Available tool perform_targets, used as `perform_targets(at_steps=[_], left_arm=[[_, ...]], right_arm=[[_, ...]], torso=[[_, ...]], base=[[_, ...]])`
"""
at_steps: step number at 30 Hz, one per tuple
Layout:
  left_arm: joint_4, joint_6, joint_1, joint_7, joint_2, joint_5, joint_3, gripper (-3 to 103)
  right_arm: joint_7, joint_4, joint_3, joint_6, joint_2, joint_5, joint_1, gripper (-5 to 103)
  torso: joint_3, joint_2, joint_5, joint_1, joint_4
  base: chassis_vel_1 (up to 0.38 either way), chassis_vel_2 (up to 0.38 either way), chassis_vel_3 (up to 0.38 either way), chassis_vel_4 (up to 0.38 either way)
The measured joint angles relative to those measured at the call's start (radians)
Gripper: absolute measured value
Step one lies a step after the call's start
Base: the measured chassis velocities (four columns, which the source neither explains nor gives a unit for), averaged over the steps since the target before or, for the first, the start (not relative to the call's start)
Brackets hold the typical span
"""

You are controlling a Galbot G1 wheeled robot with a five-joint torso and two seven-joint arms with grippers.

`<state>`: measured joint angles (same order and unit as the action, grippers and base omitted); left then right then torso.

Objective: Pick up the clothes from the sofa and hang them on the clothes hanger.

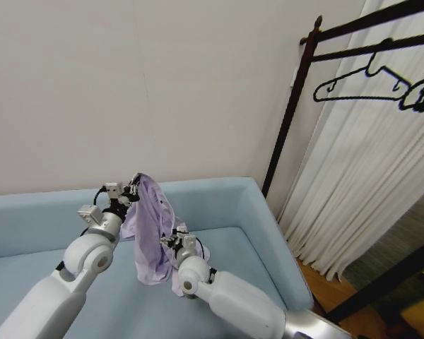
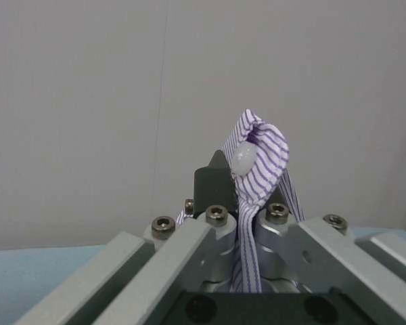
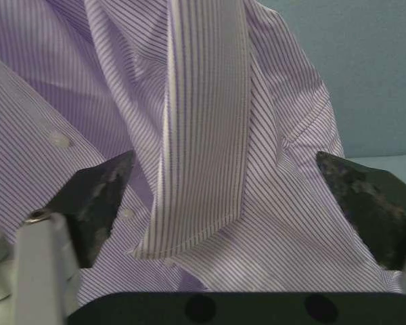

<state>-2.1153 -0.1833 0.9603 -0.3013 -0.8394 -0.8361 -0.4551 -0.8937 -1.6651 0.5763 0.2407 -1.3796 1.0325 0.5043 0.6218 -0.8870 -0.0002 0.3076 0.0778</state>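
Well, my left pincer [image 1: 132, 186] is clamped on the striped shirt [image 1: 154, 233], holding it up over the sofa [image 1: 233, 205]. My right pincer [image 3: 223, 162] stands apart against its lower folds. Pickup looks done; hanging it on the hanger [image 1: 360, 86], well to my right, is left.

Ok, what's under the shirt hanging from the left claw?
The shirt hangs from the left claw over the pale blue sofa seat. The open right claw is at its lower folds. The seat directly beneath is hidden by the cloth.
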Motion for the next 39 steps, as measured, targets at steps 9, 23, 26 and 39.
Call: perform_targets(at_steps=[9,23,26,39], left_arm=[[-0.001,0.0,0.012,0.003,0.005,-0.005,-0.023,0],[-0.001,0.001,0.029,0.006,0.001,-0.004,-0.035,0],[-0.002,0.002,0.028,0.006,0.001,-0.004,-0.037,0],[-0.021,0.01,0.026,0.008,0.002,-0.001,-0.064,0]], right_arm=[[-0.002,-0.006,0.018,0.0,0.006,-0.019,-0.005,54],[0.008,-0.023,0.018,0.001,0.051,-0.053,-0.029,5],[0.012,-0.029,0.017,0.001,0.076,-0.073,-0.043,1],[0.084,-0.147,-0.003,0.057,0.212,-0.053,-0.29,1]], torso=[[0.0,0.0,0.0001,0.0,0.0001],[0.0,0.0,0.0002,0.0,0.0],[0.0,0.0,0.0003,0.0,0.0001],[0.0,0.0,0.0004,0.0,0.0]], base=[[0.0,0.0,0.0,0.0],[0.0,0.0,0.0,0.0],[0.0,0.0,0.0,0.0],[0.0,0.0,0.0,0.0]])
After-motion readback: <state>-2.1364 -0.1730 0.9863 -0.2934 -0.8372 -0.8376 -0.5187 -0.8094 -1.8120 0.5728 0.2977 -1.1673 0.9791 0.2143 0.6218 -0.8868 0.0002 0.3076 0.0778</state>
